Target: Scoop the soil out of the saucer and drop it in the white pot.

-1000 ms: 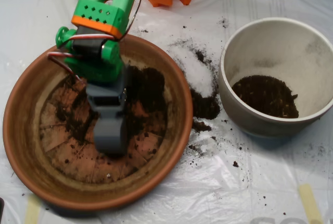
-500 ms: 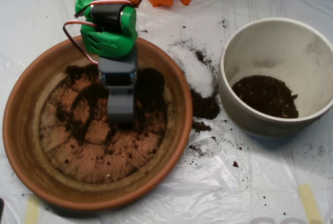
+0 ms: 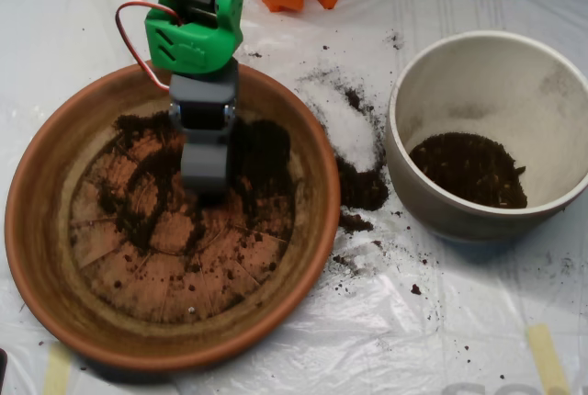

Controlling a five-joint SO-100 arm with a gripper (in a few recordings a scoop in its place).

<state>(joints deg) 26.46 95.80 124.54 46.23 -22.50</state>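
Overhead view: one arm, two dishes, a messy counter (image 3: 276, 358) under clear plastic sheeting.
Saucer: the big terracotta saucer (image 3: 41, 257) fills the left half of the frame, floor lines showing through.
Soil: dark soil (image 3: 266, 152) is smeared thin over the upper part of the saucer floor, thickest just right of the scoop, with thinner streaks to its left and crumbs lower down.
Scoop: the grey scoop (image 3: 204, 174) hangs over the upper middle of the saucer, tip pointing down-frame at the soil patch; soil sits on both sides of it and under its tip. Honestly can't tell if the shells are parted or closed from up here.
Arm: green arm (image 3: 193, 32) comes in from the top edge, upper left.
White pot: the white pot (image 3: 404, 161) sits at the right, apart from the saucer, with a dark heap already on its floor.
Spill: white powder (image 3: 347, 129) and loose dark crumbs lie between the two.
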